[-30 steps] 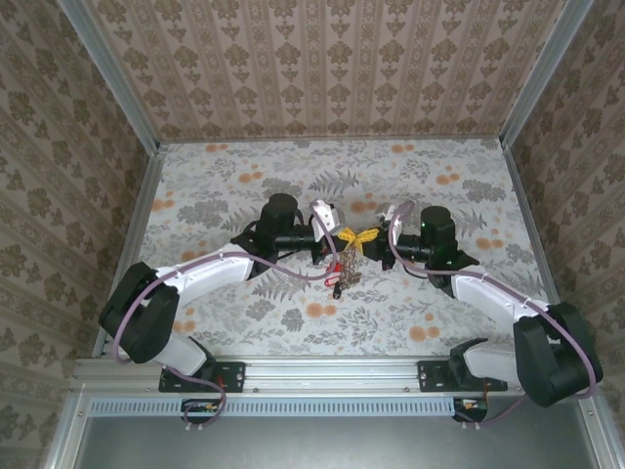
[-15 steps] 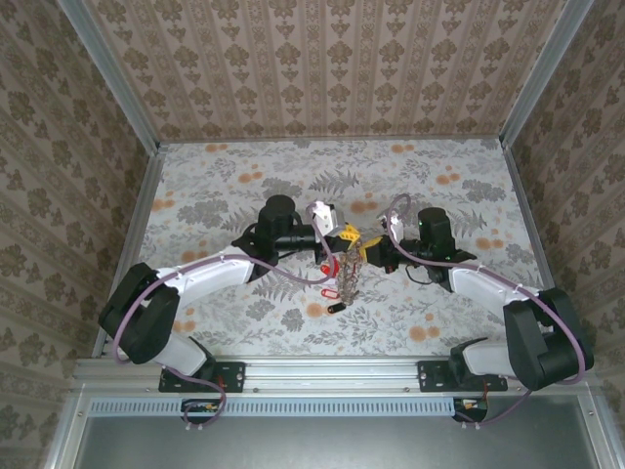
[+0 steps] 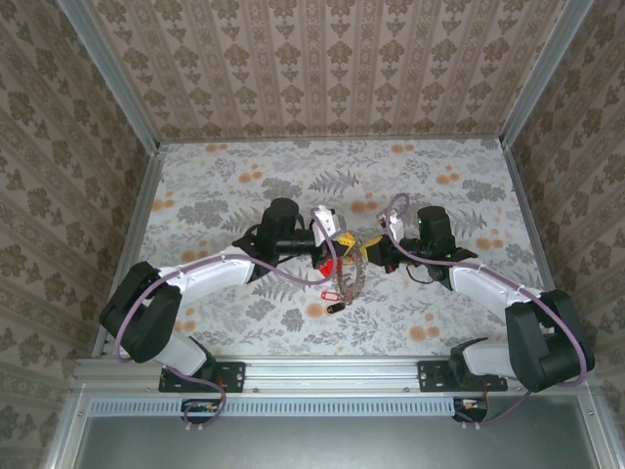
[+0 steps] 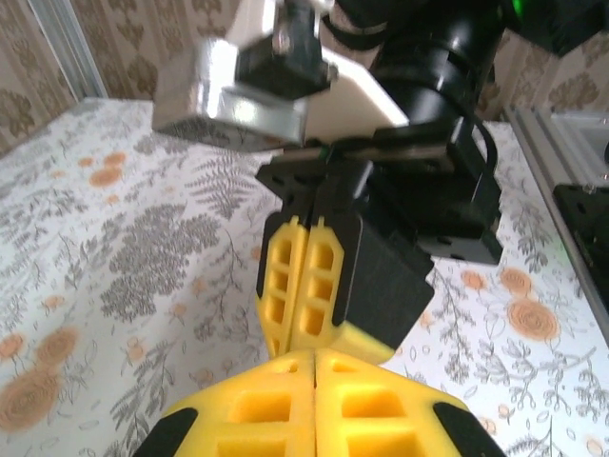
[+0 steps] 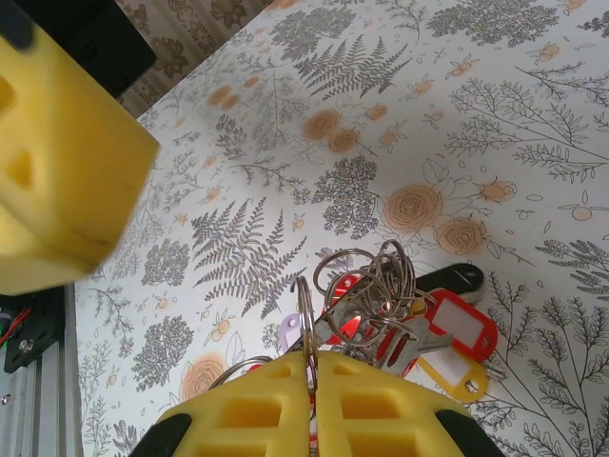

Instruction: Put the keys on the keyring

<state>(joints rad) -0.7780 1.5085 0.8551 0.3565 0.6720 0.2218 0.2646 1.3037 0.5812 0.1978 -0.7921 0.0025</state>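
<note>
meeting tip to tip above the middle of the table. right gripper closed tight, pinching the thin rim of the keyring between its pads; ring seen edge-on from the right wrist, standing straight out of the fingertips. just beyond and to the right of that pinch: the keys bunched on small rings, red heads plus a black key; hanging or resting on the table, cannot tell. left gripper closed too, pads flat together, nothing visible between them from its own wrist, so cannot tell if anything held. pointing straight at the right gripper's closed fingers, nearly touching. from the top: bunch trailing toward the near edge, below the meeting point. judged from this: ring plane in line with the right gripper's pointing axis, keys under the pinch and nearer the right gripper, long axes mixed; left arm the likelier one for bringing a key to the ring.
</note>
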